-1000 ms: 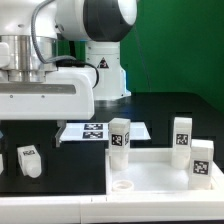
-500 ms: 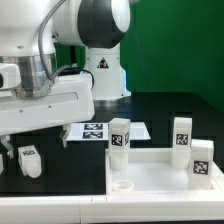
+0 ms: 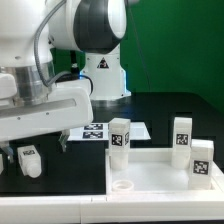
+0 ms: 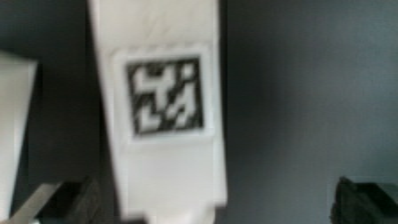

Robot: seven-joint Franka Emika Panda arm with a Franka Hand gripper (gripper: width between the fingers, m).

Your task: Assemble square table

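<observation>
I have the gripper (image 4: 210,200) spread wide and holding nothing; in the wrist view its two dark fingertips (image 4: 71,200) sit far apart, and a white table leg (image 4: 164,110) with a black-and-white tag on its face lies lengthwise between them, closer to one finger than the other. I cannot tell from that blurred view whether either finger touches it. In the exterior view the arm's big white wrist housing (image 3: 45,110) fills the exterior view's left, and below it, just under the tool, I see the same leg (image 3: 28,160) lying on the black table (image 3: 150,105). Off to the side of the tool, toward the exterior view's right, is the square table top (image 3: 165,178), a flat white piece with a raised rim and a round hole (image 3: 123,186) near its front corner. Three more legs stand upright there: one (image 3: 119,134) at the near edge of the top, nearest the tool, and two (image 3: 182,132) (image 3: 202,162) at the far side, well apart from the tool. Behind the nearest upright leg, the marker board (image 3: 92,131) lies flat on the table, beyond the tool.
</observation>
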